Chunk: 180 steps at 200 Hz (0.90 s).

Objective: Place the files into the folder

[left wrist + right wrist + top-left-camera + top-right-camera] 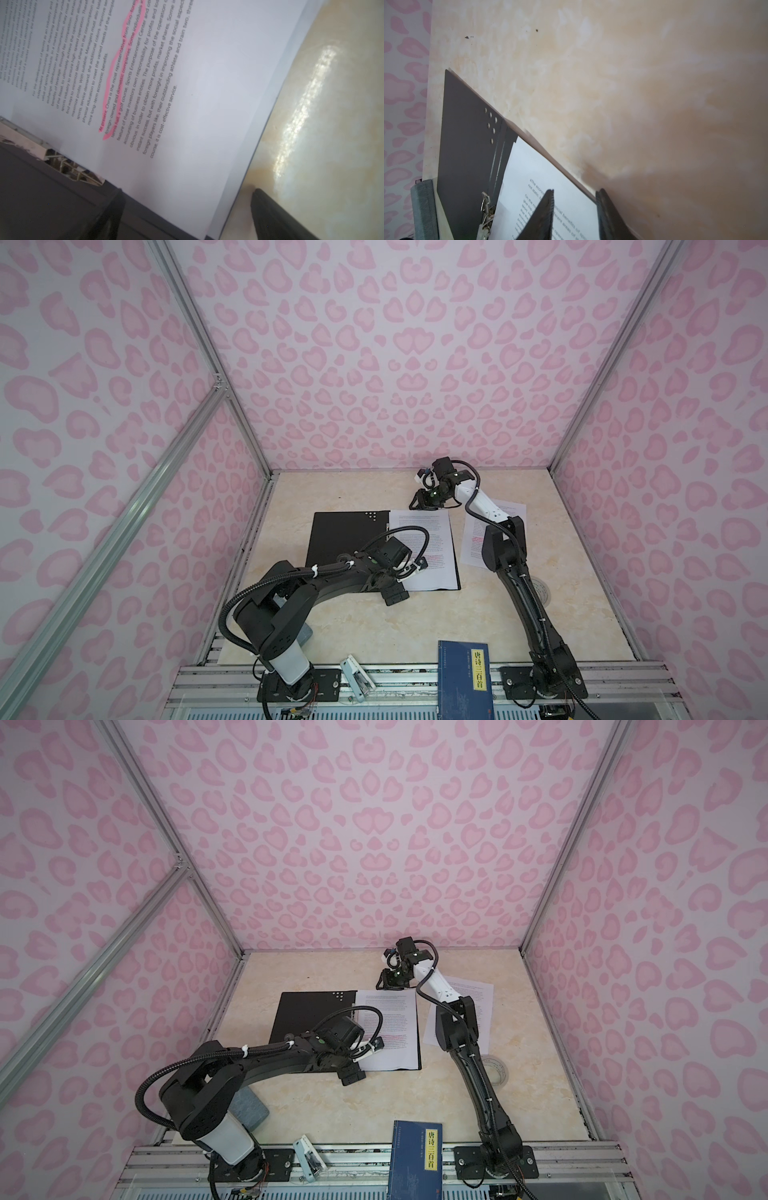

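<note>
The folder (345,539) is laid open in the middle of both top views, black side up, flat on the table (353,622). White files (438,539) with small black print and pink lines are laid on its right half. One more sheet (471,541) is seen on the bare table just right of the folder, partly hidden under the right arm. In the right wrist view a metal clip (485,207) is seen at the fold of the folder, beside the edge of the files.

The left gripper (187,193) is held low at the near edge of the folder, by the lower left corner of the files. Its fingers are spread wide. One is over the black folder and the other over the table, and nothing is gripped.

The right gripper (576,190) is held at the far edge of the folder. Its fingers are partly apart, one over the files and one at the folder's edge, and nothing is pinched.

A dark blue book (465,680) with a yellow strip is seen at the bottom middle, well apart from the folder.
</note>
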Each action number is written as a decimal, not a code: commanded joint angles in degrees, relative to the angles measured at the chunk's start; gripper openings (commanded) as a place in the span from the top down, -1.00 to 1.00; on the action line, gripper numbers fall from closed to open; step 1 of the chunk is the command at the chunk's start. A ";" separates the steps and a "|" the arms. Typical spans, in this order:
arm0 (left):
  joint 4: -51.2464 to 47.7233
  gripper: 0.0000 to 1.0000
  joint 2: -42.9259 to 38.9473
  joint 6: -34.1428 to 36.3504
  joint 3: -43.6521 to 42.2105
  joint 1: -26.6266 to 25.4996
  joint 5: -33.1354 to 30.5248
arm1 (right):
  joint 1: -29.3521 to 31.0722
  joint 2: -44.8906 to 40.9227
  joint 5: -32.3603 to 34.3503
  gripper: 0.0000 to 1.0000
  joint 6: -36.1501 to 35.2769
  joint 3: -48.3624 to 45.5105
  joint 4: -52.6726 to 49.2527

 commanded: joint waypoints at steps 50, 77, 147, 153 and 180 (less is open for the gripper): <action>-5.80 -0.95 1.31 1.22 -1.53 -0.09 -4.80 | 0.07 -1.44 1.73 0.24 -1.32 -0.23 -5.00; -5.73 -0.95 1.57 0.26 -1.26 -0.09 -4.56 | -0.17 -3.38 5.22 0.20 1.28 -0.25 -2.22; -6.15 -0.95 1.19 -0.03 -1.43 -0.25 -4.48 | -4.92 -11.79 10.27 0.20 8.76 -4.76 4.46; -6.40 -0.95 0.91 -0.03 -1.54 -0.27 -4.28 | -5.32 -12.03 10.12 0.20 8.95 -5.58 4.63; -7.77 -0.95 -0.62 -0.01 -1.94 -0.62 -3.45 | -6.17 -12.00 11.97 0.22 8.36 -8.25 2.92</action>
